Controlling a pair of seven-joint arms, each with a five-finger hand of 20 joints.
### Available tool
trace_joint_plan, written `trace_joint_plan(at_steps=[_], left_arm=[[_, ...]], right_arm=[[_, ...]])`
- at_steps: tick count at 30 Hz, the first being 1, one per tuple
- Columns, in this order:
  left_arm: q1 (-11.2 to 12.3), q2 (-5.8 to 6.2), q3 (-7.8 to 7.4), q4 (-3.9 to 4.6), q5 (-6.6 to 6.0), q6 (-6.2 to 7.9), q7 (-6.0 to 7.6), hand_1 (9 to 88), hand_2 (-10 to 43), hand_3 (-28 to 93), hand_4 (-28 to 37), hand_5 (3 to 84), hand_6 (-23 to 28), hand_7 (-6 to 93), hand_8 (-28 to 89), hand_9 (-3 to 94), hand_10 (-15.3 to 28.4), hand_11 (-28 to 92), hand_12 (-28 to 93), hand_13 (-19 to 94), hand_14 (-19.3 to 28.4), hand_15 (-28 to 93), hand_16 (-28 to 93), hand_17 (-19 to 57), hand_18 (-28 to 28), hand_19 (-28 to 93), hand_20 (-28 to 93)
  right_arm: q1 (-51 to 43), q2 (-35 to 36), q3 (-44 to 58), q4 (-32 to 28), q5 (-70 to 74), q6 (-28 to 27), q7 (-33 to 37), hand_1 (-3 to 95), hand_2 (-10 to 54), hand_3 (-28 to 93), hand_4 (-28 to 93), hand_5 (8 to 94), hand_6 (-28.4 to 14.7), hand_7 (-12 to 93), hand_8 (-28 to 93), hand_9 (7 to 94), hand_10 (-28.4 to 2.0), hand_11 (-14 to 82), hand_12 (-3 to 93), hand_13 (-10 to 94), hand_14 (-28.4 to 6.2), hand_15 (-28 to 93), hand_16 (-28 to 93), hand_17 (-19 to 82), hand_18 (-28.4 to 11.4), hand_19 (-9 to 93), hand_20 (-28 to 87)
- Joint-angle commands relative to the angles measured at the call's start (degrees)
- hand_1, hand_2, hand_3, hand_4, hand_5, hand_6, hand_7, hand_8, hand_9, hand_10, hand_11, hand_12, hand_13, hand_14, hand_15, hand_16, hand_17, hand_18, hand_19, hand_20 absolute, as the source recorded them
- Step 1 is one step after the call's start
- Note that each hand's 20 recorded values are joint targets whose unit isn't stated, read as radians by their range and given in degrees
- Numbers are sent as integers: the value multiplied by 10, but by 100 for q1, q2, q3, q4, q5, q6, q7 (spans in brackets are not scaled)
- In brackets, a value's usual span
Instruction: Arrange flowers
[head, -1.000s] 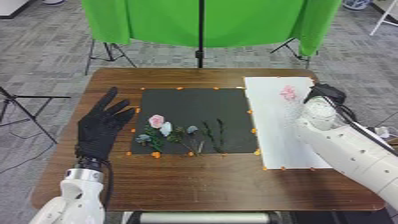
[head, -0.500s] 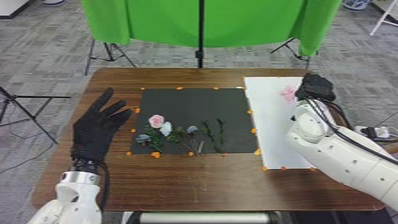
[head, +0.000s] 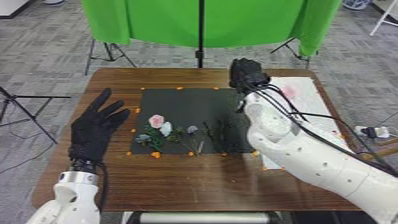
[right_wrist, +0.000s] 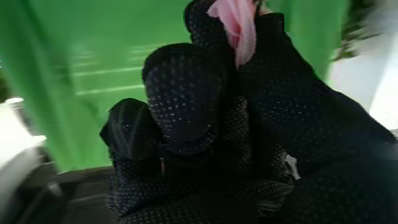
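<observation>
At the left of the head view, the left hand (head: 91, 131) is above the brown table (head: 178, 187), its fingers straight and slightly spread.

Next, on the dark mat (head: 191, 102), the flowers lie in its nearer part. First come a small bluish flower (head: 143, 138) and a pink rose (head: 156, 121), then a pale flower (head: 166, 129) just beside the rose, and another grey-blue flower (head: 192, 129). Their green leaves and stems mix together, so which stem belongs to which flower I cannot tell. More to the right are dark green stems (head: 213, 133), hard to separate from the mat. The right arm covers the right edge of the mat.

The right hand (head: 248, 75) is over the far right corner of the mat. In the head view what it holds is hard to make out, but the right wrist view shows a narrow grip: pink petals (right_wrist: 236, 30) are pinched at the fingertips. The glove hides part of them, and the picture's edge cuts off their upper part.

Farthest right, the white sheet (head: 304, 87) is partly hidden by the arm and its cables. A faint pink patch (head: 289, 91) shows on it, too blurred to name.
</observation>
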Motion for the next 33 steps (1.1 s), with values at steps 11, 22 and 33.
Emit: trace_joint_plan(at_steps=[11, 22, 33], left_arm=[[-55, -411, -206, 19, 399, -379, -719, 235, 60, 786, -270, 325, 60, 137, -105, 327, 190, 250, 126, 265, 274, 548, -73, -67, 284, 522, 272], [-148, -289, -121, 56, 322, -293, -511, 234, 61, 785, -270, 325, 61, 135, -105, 328, 190, 249, 125, 264, 275, 548, -74, -67, 284, 522, 270], [-170, -309, -109, 61, 324, -331, -496, 236, 60, 788, -266, 326, 61, 137, -105, 328, 190, 249, 125, 264, 274, 547, -74, -67, 284, 523, 269]], right_arm=[[-984, -377, -62, -431, -524, -641, -488, 565, -95, 745, -283, 810, 13, 221, -12, 894, -75, 90, 320, 743, -28, 582, 276, 345, -194, 932, 479], [-859, -344, -37, -552, -432, -692, -648, 450, -95, 807, -283, 703, 16, 188, -67, 703, -117, 231, 150, 616, -83, 642, 185, 260, -211, 932, 480], [-841, -229, 73, -664, -464, -652, -579, 367, -95, 834, -283, 643, 5, 175, -142, 639, -144, 223, 142, 561, -124, 705, 106, 237, -216, 932, 513]])
